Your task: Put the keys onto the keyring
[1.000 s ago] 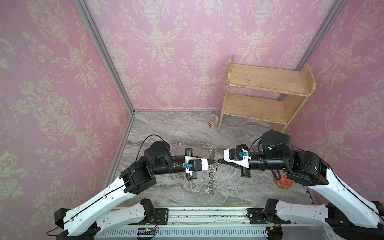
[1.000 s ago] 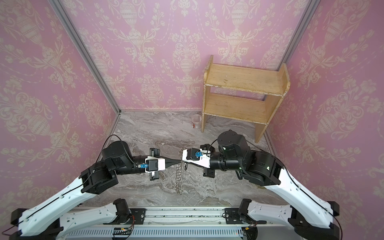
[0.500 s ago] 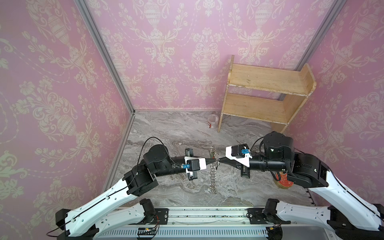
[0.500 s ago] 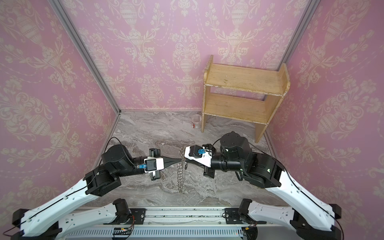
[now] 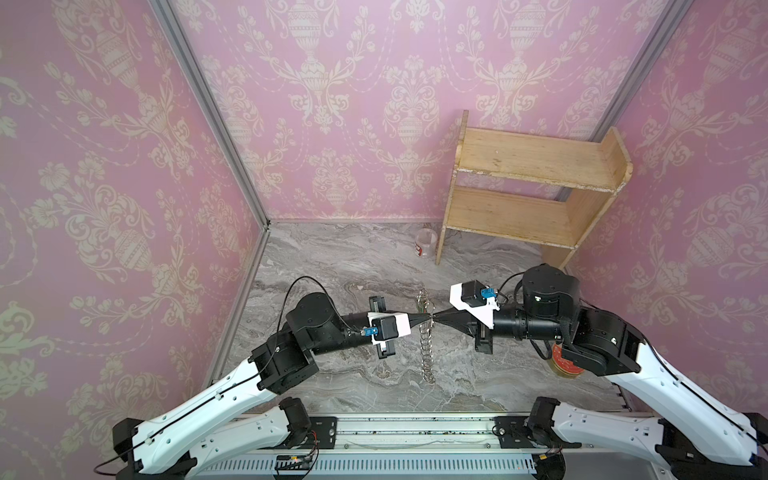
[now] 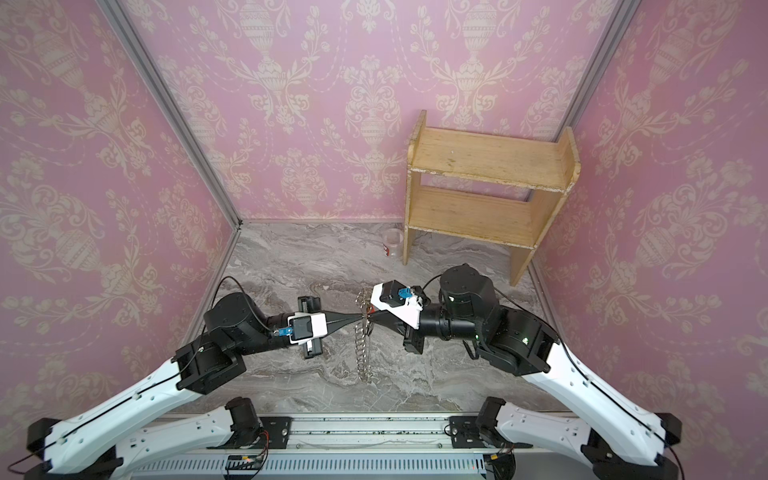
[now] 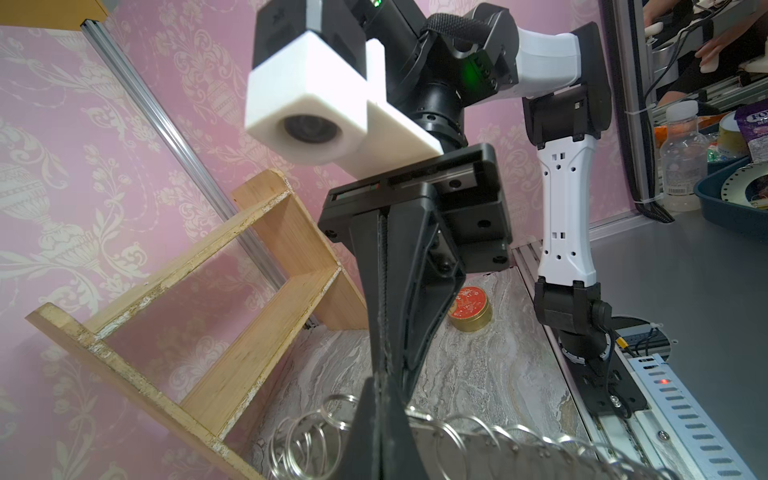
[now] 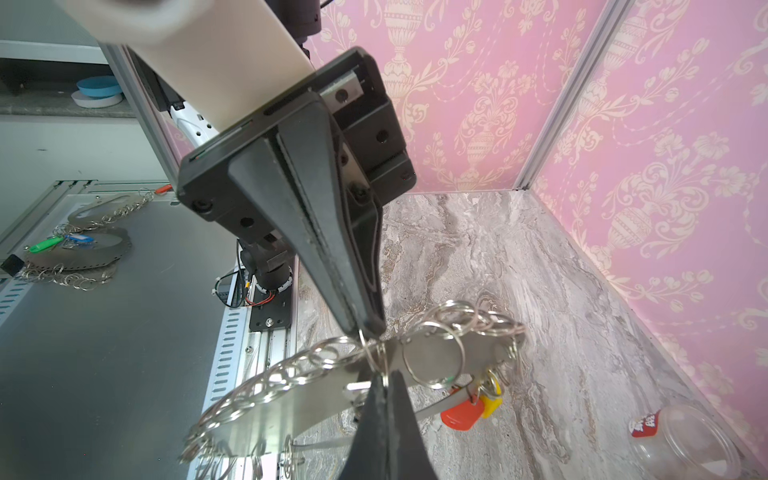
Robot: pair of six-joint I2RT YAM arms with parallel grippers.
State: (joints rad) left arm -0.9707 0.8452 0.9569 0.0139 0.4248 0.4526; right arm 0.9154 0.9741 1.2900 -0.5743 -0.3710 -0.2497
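Note:
The keyring [image 5: 427, 353] is a flat grey strap [image 8: 270, 411] edged with linked silver rings, and it hangs above the marble floor in both top views. My left gripper [image 5: 428, 320] and right gripper [image 5: 437, 319] meet tip to tip at its upper part. Each is shut on a ring [image 8: 374, 349] of the keyring. In the right wrist view, keys with a red tag [image 8: 461, 413] and a yellow tag [image 8: 490, 405] dangle from rings at the strap's end. The left wrist view shows my left gripper [image 7: 380, 376] pinched shut among the loose rings [image 7: 307, 440].
A wooden shelf [image 5: 528, 199] stands at the back right. A clear plastic jar [image 5: 426, 243] sits beside its leg. A red-lidded tin [image 5: 565, 365] lies partly under the right arm. Pink walls close in on three sides, and a rail [image 5: 415, 428] runs along the front.
Both grippers and the keyring are about where they were, but the right wrist has rolled a little. Both grips are unchanged.

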